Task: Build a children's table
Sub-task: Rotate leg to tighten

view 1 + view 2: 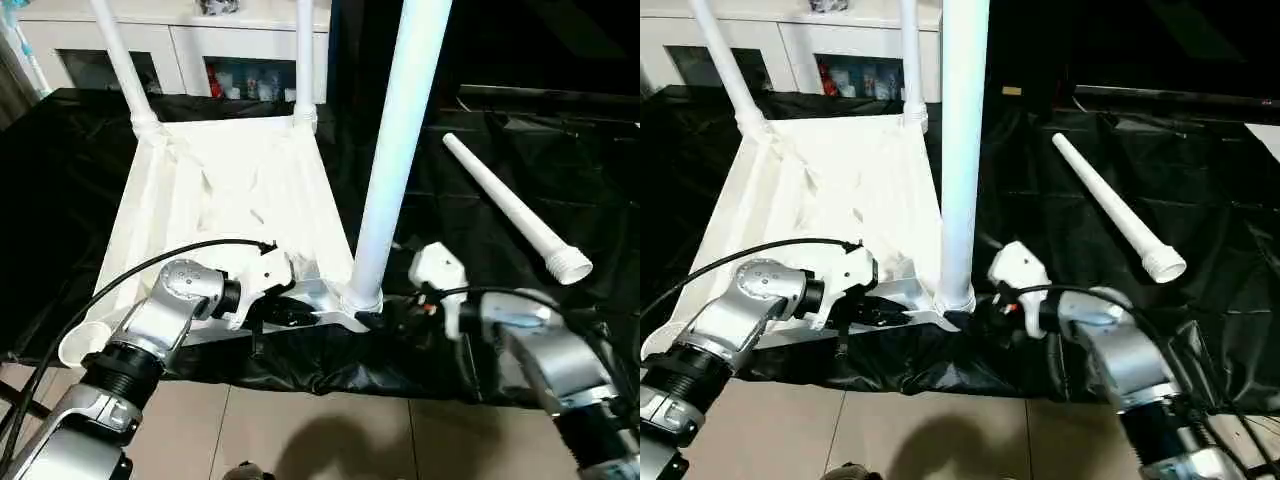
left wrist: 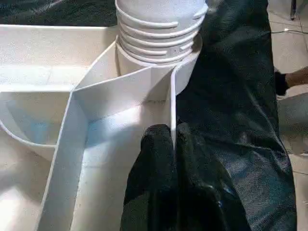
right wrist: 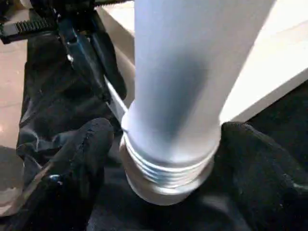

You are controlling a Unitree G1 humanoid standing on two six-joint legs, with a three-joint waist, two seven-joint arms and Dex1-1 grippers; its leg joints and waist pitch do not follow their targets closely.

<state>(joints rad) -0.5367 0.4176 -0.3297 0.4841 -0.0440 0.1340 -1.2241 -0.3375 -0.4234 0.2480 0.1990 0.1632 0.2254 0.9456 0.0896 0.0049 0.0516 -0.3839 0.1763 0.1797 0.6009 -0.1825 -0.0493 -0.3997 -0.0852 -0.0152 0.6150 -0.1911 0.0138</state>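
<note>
While our left fingers (image 2: pixel 161 159) pinch the tabletop's rib (image 2: pixel 172 103), our right fingers (image 3: pixel 96 144) straddle the third leg (image 1: pixel 395 160), open; we judge it needs further screwing into its socket (image 1: pixel 355 305).

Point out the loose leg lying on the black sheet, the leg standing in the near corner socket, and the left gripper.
Loose leg (image 1: pixel 505 205), left eye view, middle of its tube.
Standing leg (image 1: pixel 392 160), left eye view, midway up its shaft.
Left gripper (image 2: pixel 172 144), left wrist view, between the fingertips, at the tabletop's rib.
</note>
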